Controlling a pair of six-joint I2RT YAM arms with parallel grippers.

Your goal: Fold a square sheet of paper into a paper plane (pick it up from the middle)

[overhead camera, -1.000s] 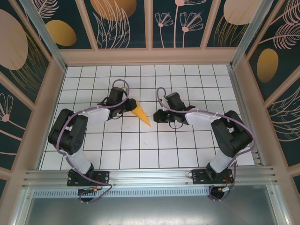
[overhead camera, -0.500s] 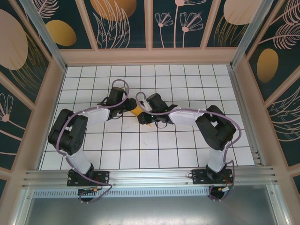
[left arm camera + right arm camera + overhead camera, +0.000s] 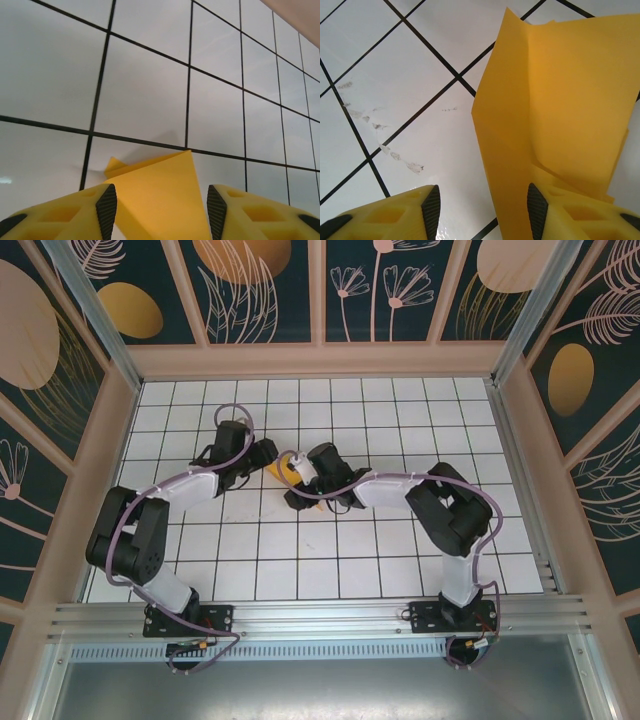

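Left pincer, jaws apart, with the orange-yellow paper plane lying between them on the table, midway between both arms. Right pincer, jaws also apart, hovers low over it from the opposite side. Closing on one loose flap could pull the folds open or crumple them. White tiles with black lines; dark floral wall panels all round.
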